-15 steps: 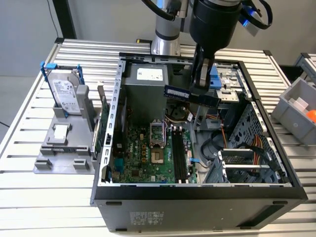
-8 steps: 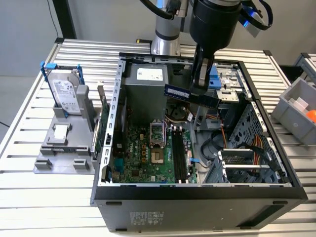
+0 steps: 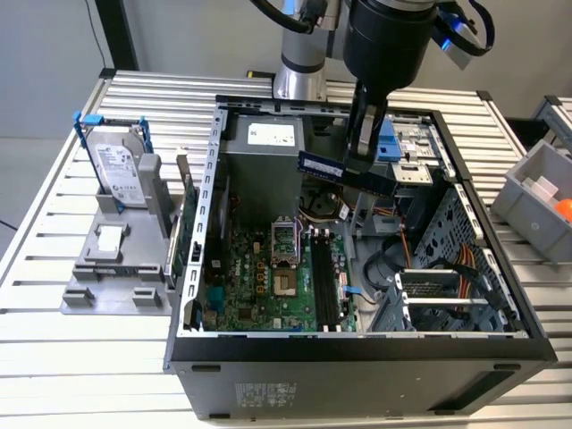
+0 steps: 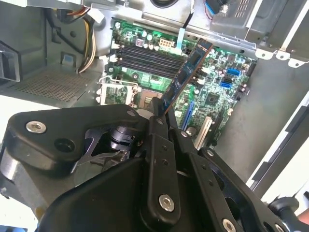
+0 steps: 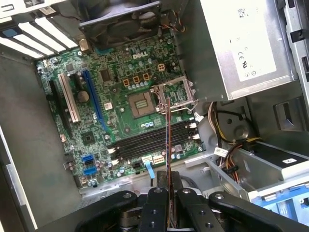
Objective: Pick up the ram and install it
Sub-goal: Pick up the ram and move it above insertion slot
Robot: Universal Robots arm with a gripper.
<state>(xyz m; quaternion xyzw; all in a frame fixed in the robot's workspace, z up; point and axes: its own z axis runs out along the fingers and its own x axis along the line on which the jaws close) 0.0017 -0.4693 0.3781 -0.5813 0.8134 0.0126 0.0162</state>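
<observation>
The slatted counter [image 3: 89, 357] carries an open computer case [image 3: 357, 344] lying on its side. That seems deliberate, since it turns the motherboard [image 3: 259, 277] face-up beneath the jaws and open to a straight approach from above. On the board, directly below the jaws in the first wrist view, lie the black memory slots [image 5: 149, 140], all of them looking unfilled, so the install is not yet done. The jaws are closed on the flat faces of the RAM stick [image 3: 344, 172], gripping it off-centre, nearer one end. This hold probably leaves its lower edge free, though I cannot be sure that edge carries the contacts. The stick hangs well above the board, clear of cables and brackets. It stands on edge with its long axis roughly level, reaching out from the jaws toward the exterior view's left. In the first wrist view it appears as a thin edge-on line [image 5: 167, 145] crossing the slots instead of running along them, so it is not lined up with them.
</observation>
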